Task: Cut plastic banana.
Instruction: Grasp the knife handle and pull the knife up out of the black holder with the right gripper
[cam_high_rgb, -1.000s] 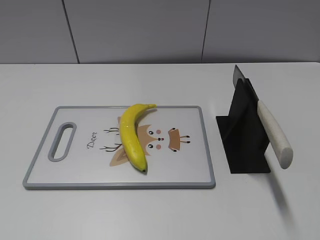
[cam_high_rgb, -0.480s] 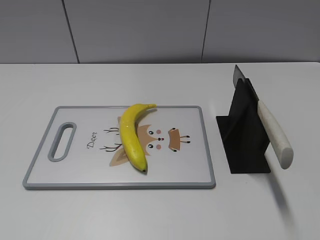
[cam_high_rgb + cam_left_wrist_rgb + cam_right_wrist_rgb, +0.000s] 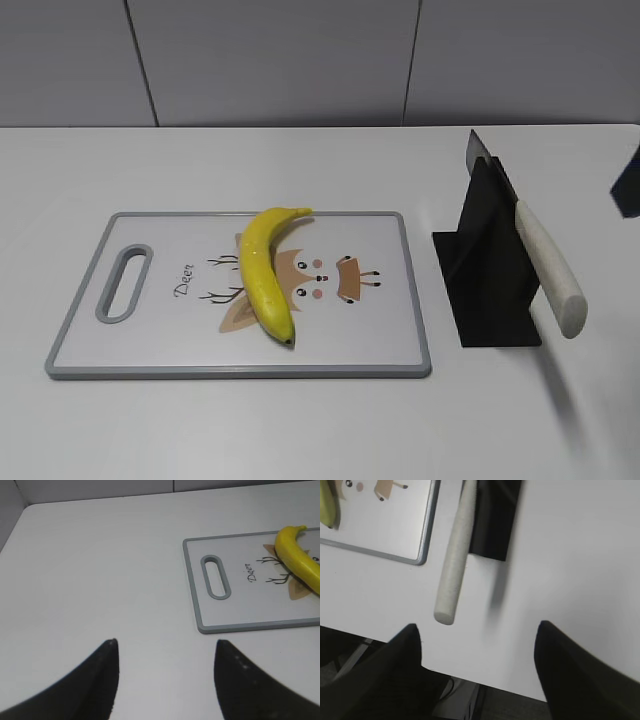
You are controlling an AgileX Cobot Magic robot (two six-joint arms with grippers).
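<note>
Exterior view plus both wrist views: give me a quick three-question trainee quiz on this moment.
1. True or false: the plastic banana lies on the cutting board.
2. Where is the knife? A) on the board B) in the black stand C) in an end effector
3. Fill in: both the left end effector and the right end effector are ____.

Key: 1 true; 2 B; 3 open, holding nothing.
</note>
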